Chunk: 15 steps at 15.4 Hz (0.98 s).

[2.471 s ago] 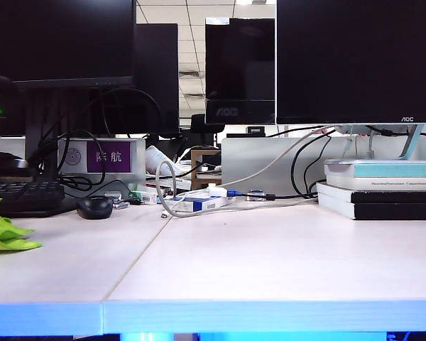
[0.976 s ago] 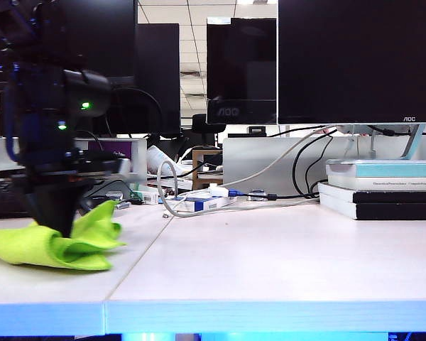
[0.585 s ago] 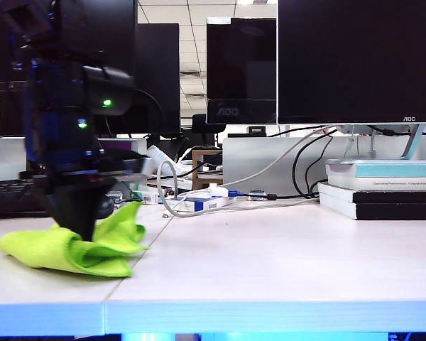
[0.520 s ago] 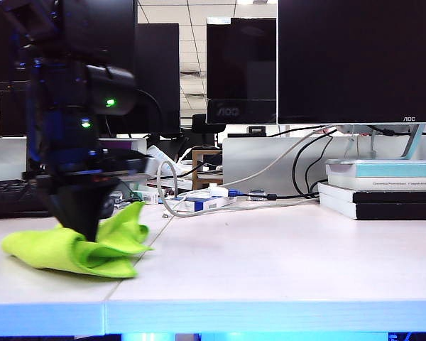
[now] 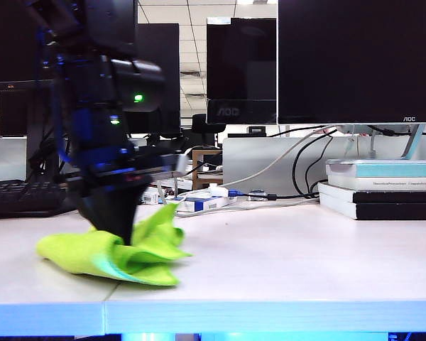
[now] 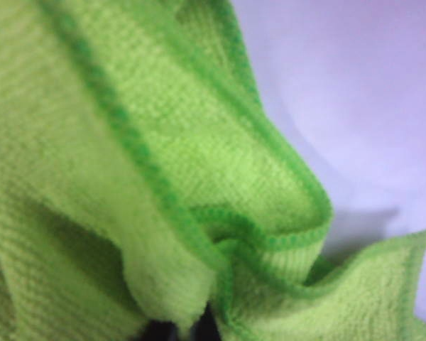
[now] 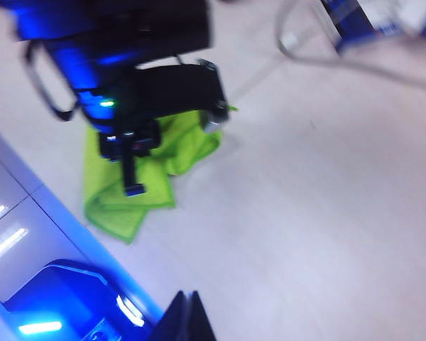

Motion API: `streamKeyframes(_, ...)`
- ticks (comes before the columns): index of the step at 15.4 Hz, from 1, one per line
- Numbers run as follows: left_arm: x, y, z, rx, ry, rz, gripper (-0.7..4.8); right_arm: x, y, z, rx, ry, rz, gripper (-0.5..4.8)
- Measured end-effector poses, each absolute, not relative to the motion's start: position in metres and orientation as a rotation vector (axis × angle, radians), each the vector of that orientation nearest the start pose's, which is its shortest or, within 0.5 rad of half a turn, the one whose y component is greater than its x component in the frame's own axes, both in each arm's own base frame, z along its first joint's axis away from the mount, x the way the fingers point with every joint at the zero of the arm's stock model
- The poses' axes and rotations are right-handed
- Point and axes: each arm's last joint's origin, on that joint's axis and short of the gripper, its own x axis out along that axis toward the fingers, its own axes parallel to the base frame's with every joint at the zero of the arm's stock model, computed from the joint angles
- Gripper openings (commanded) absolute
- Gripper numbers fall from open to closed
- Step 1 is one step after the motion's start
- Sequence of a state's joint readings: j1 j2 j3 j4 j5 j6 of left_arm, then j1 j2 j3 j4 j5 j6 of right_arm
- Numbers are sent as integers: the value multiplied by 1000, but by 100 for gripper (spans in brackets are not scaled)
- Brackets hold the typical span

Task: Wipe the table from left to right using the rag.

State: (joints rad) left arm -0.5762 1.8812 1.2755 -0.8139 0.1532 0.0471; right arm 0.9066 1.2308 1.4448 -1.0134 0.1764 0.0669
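Note:
The rag (image 5: 106, 254), a bright lime-green cloth, lies bunched on the table (image 5: 284, 256) left of centre, its right end over the panel seam. My left gripper (image 5: 121, 238) points straight down into the rag and is shut on a fold of it. In the left wrist view the rag (image 6: 149, 163) fills most of the picture, and the dark tips of the left gripper (image 6: 184, 332) are pinched on the fabric. The right gripper (image 7: 187, 316) hangs shut and empty above the table (image 7: 305, 206). It looks down on the rag (image 7: 117, 202) and the left gripper (image 7: 133, 186).
A stack of books (image 5: 380, 188) lies at the back right under a monitor (image 5: 355, 60). Cables and small boxes (image 5: 213, 199) crowd the back middle, and a keyboard (image 5: 25, 197) sits at the back left. The table's front edge (image 5: 270, 316) runs across the foreground.
The left gripper has slid to the right across the table, dragging the rag with it from the far left to the panel seam.

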Motion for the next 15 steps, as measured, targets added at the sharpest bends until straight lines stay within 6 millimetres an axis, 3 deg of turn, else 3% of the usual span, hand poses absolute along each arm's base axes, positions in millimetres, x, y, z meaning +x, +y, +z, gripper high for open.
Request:
streamKeyframes(7,279,-219,169,348,1375,-641,-5,138,164,391,-360,787,564,-6)
streamKeyframes(15,290,-263,171,329,1390,-742,-5,128,150,395,-363,823,536,-6)
